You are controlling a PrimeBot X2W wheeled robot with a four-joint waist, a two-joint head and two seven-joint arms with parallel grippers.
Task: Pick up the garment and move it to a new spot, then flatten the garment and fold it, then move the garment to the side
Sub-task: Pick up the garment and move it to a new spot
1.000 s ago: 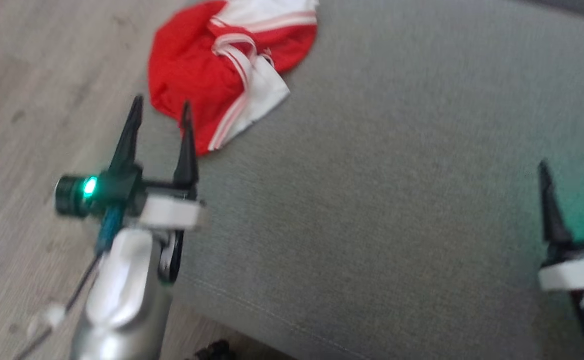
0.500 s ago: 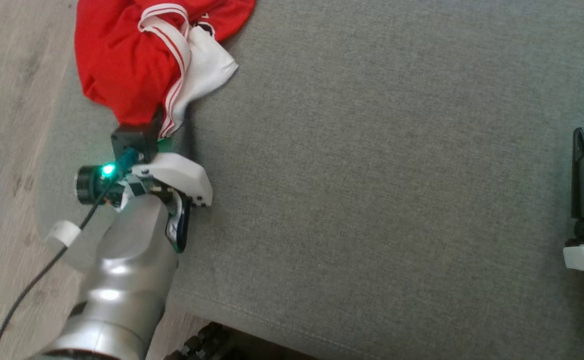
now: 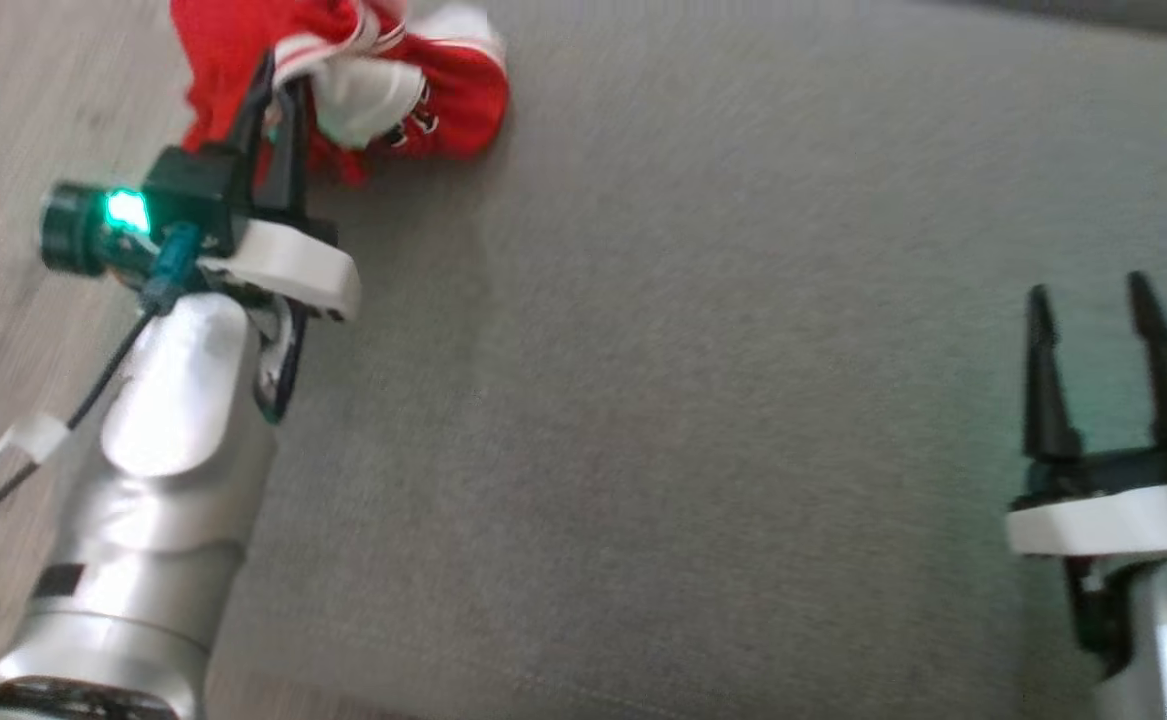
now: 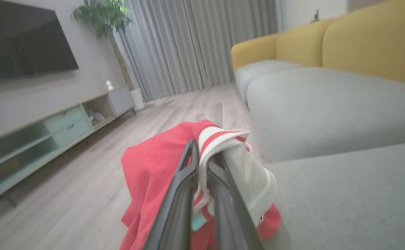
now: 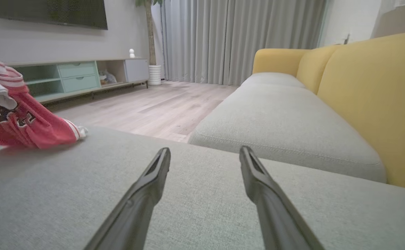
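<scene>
Near right edge of the grey fabric ottoman [image 3: 643,450]: right gripper [image 3: 1089,290], jaws released, well apart. Far left edge: left gripper [image 3: 281,85], jaws clenched on the bunched red-and-white cloth garment [image 3: 448,95], partly lifted, partly resting on the ottoman. Just beyond: pale wood floor [image 5: 153,107]. Farther off: grey-seated yellow sofa [image 5: 362,86], teal-drawered media console [image 5: 74,74], grey curtains [image 5: 223,38].

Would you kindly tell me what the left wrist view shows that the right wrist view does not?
Left wrist view: the left gripper shut on the garment by its white striped band, the cloth hanging from it. Right wrist view: the right gripper open over the grey cushion, holding nothing. Both: the red garment, yellow sofa, TV cabinet, wooden floor and curtains.
</scene>
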